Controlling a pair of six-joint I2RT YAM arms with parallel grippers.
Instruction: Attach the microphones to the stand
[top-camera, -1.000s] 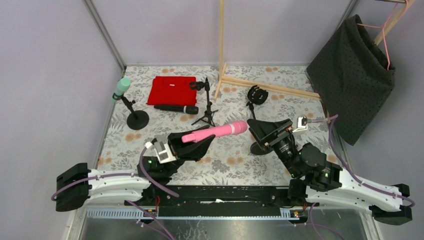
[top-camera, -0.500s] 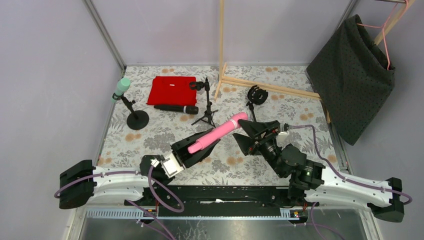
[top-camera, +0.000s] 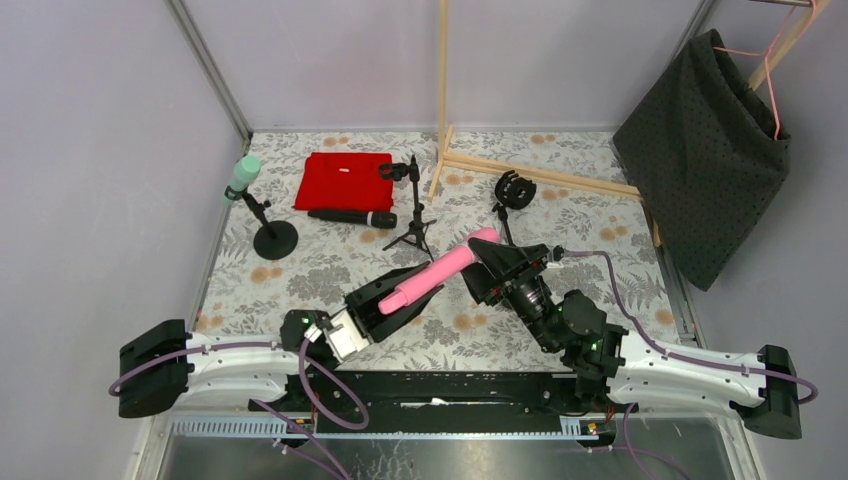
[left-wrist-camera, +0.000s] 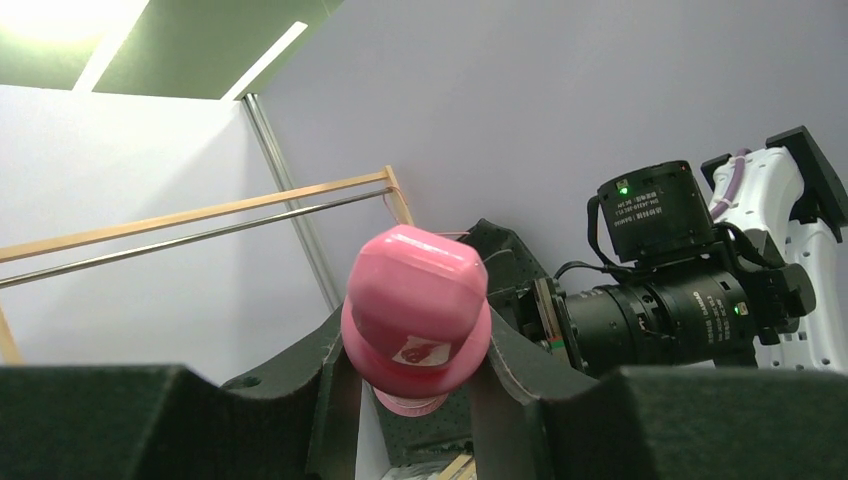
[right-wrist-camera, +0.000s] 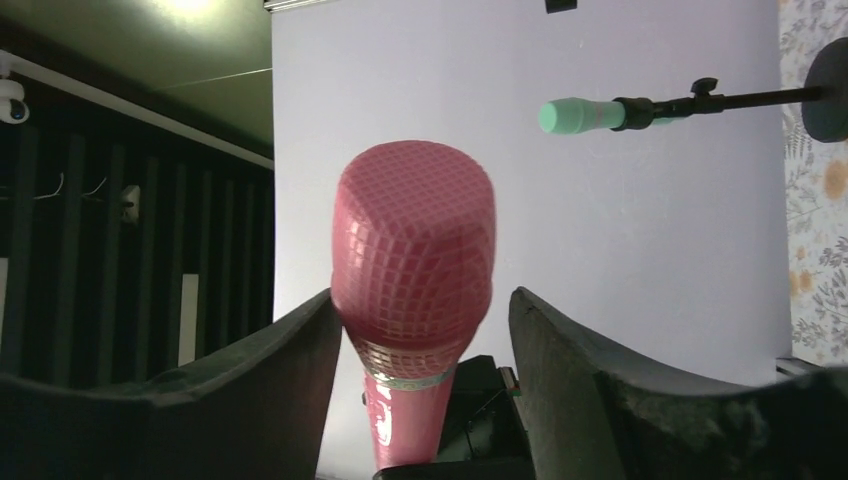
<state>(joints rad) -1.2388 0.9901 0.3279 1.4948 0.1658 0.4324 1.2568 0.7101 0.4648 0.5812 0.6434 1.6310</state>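
My left gripper (top-camera: 408, 292) clamps the pink mic (top-camera: 437, 268) by its tail, slanted above the table (top-camera: 330, 262), so my right gripper (top-camera: 483, 258), fingers apart around its head, can take it for the stand (top-camera: 513, 190).

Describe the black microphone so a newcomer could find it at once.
Find the flat red cloth at the far left of the floral table. Beside its near edge lies the slim black stick microphone with a silvery band, the only one lying on the table.
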